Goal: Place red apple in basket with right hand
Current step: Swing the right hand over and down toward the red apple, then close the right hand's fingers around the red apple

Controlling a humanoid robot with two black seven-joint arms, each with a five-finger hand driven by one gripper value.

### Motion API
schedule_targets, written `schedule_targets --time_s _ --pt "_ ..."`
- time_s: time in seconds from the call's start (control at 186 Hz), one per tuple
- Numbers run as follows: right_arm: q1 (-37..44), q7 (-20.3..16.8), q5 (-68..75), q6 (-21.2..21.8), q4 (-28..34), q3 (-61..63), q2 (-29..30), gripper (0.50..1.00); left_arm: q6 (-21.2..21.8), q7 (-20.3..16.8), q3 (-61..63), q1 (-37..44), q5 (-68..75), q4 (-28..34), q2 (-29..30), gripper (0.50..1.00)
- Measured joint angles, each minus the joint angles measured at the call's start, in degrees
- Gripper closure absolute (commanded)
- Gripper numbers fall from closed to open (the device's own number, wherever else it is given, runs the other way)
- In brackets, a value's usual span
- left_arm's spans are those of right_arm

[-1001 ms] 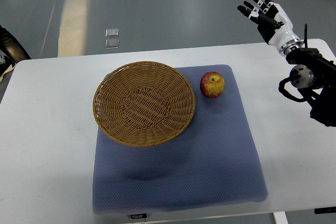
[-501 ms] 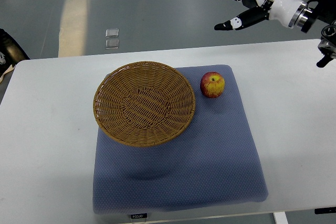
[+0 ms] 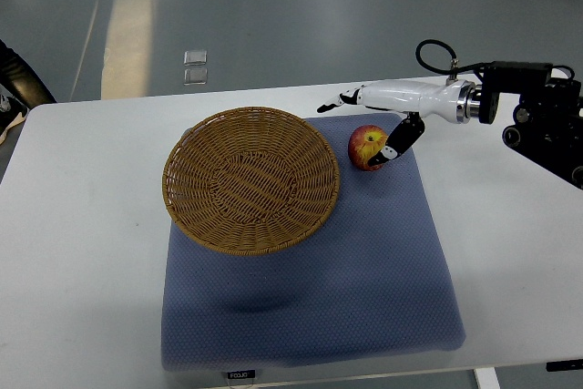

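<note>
A red and yellow apple (image 3: 366, 147) lies on the blue mat (image 3: 364, 261), just right of the round wicker basket (image 3: 250, 179), which holds nothing. My right hand (image 3: 369, 125) reaches in from the right edge and hovers over the apple. Its fingers (image 3: 339, 102) stretch out past the apple's far side while the thumb (image 3: 395, 146) hangs down by its right side. The hand is open, and I cannot tell whether the thumb touches the fruit. My left arm does not show.
The mat lies on a white table (image 3: 82, 225). The right arm's dark forearm and cabling (image 3: 537, 116) hang over the table's right part. A small clear object (image 3: 194, 66) lies on the floor beyond the far edge.
The right hand has swung down from high above the far right of the table to the apple, and now sits low over it. Apple and basket have not moved.
</note>
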Motion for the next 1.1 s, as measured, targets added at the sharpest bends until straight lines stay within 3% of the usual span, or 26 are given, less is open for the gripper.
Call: schedule_targets --time_s 0.242,0.538,0.791,1.098 --pt "-0.2 -0.5 -0.2 -8.3 -7.2 -5.9 3.3 0.579 0.0 0.0 0.0 0.0 0.0 0.0 0.0 0.5" --pt "-0.4 -0.5 -0.2 -14.4 -13.8 -9.8 6.0 0.581 0.0 0.0 0.0 0.0 0.0 0.0 0.0 0.5" --pt "-0.5 -0.5 -0.1 -15.5 -15.7 -10.9 7.1 0.593 0.0 0.0 0.0 0.0 0.0 0.0 0.0 0.5" --pt "-0.8 -0.5 -0.1 -16.0 -17.3 -11.5 8.1 0.646 0.0 0.0 0.0 0.0 0.0 0.0 0.0 0.5"
